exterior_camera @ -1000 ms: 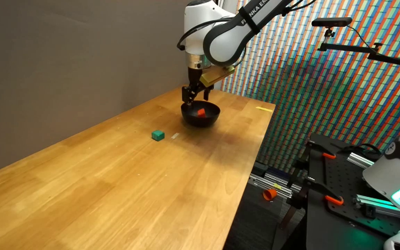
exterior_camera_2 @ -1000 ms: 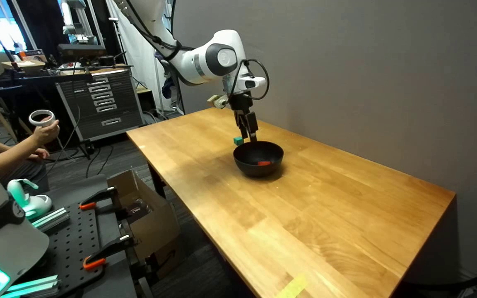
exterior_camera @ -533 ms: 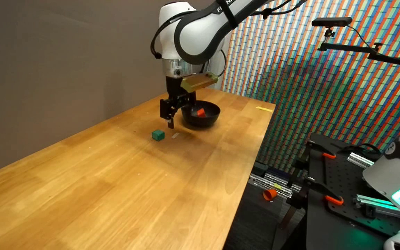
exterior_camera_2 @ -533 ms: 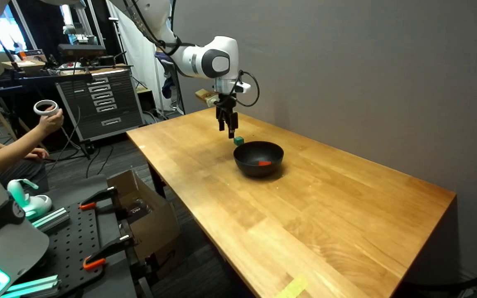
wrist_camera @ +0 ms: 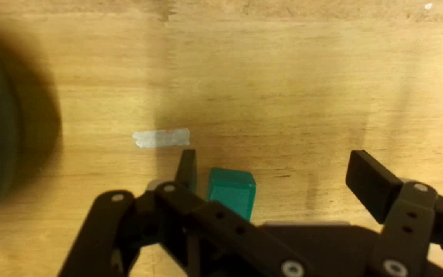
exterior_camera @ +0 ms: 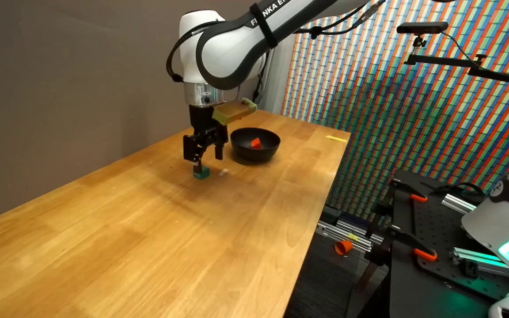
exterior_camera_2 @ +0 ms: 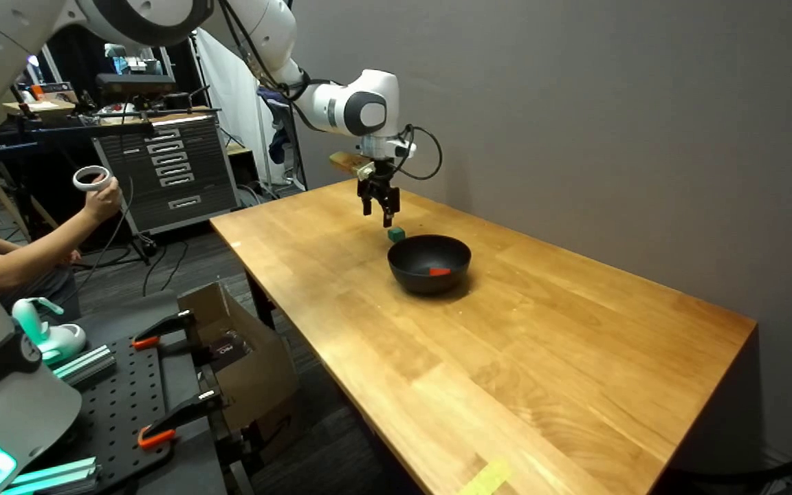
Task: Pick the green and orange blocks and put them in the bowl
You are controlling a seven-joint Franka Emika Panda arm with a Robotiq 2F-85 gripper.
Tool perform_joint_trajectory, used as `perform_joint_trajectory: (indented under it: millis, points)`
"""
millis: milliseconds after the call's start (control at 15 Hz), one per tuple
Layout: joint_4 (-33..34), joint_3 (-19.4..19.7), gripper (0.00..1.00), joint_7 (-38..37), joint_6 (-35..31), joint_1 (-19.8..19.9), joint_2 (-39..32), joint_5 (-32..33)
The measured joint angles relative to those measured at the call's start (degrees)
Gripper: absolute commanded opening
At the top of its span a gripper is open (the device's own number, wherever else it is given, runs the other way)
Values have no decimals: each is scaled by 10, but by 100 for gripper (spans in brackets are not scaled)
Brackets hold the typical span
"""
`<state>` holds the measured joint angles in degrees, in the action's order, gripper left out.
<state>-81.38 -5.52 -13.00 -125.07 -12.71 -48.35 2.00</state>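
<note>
The green block [exterior_camera: 203, 175] sits on the wooden table; it also shows in an exterior view [exterior_camera_2: 396, 234] and in the wrist view [wrist_camera: 233, 192]. My gripper [exterior_camera: 208, 163] is open and empty, low over the block. In the wrist view the gripper [wrist_camera: 273, 173] has the block between its fingers, close to the left finger and partly hidden by it. I cannot tell whether that finger touches it. The orange block [exterior_camera: 256, 143] lies inside the black bowl [exterior_camera: 254, 155]; in an exterior view the orange block [exterior_camera_2: 439, 271] shows in the bowl [exterior_camera_2: 425, 283] too.
The bowl's side [wrist_camera: 6, 115] is at the left of the wrist view. A pale tape strip [wrist_camera: 162, 138] lies on the table beside the green block. A grey wall [exterior_camera: 82, 79] runs along one long table edge. A person holds a controller [exterior_camera_2: 92, 180] away from the table.
My gripper has moved from above the bowl to the green block and come down lower, staying open. The bowl and both blocks have not moved.
</note>
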Motion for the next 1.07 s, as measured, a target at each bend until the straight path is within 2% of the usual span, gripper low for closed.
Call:
perform_joint_trajectory:
  millis: [200, 267, 333, 733, 867, 1067]
  points:
    - [42, 0, 100, 22, 1, 0, -32, 0]
    - [55, 2, 83, 28, 1, 0, -42, 0]
    - [68, 4, 74, 33, 1, 0, -51, 0]
    - [119, 20, 26, 51, 8, 2, -94, 0]
    - [127, 25, 13, 52, 9, 4, -103, 0]
    - [132, 30, 14, 52, 11, 2, -105, 4]
